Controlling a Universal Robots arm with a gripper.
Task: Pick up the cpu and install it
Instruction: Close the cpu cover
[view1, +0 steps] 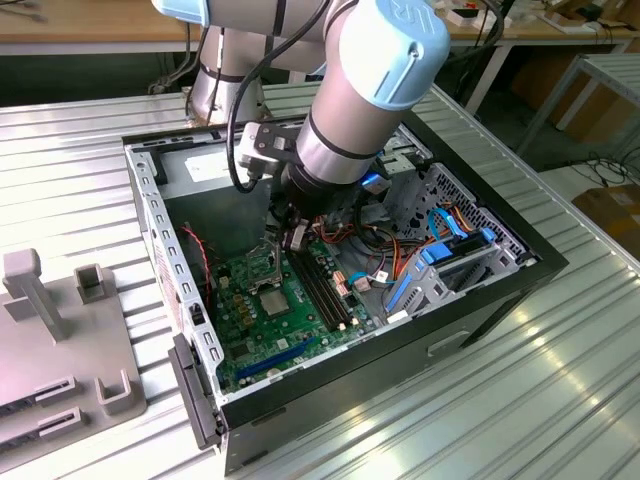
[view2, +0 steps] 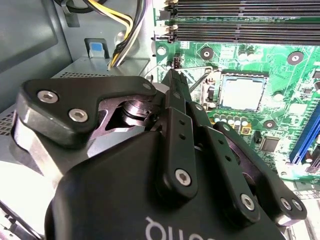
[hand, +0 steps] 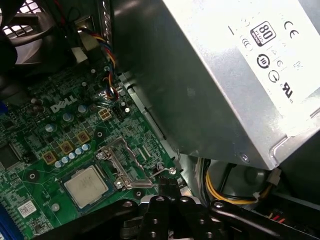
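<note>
Metal-slatted bench (view1: 560, 390) under open PC case (view1: 480, 300); cpu (hand: 86, 186) seated flat in socket on green board (hand: 45, 135), load frame (hand: 122, 165) flipped open beside; gripper (view2: 172, 82) w/ fingers pressed together, holding nothing, tips near frame lever; likely light, stiff, fragile; best held by edges.

One cpu (hand: 86, 186), one green motherboard (view1: 262, 318), one computer case (view1: 480, 300).

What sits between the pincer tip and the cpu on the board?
In the first wrist view, the opened metal socket frame lies between the pincer and the cpu, which rests flat in its socket.
</note>
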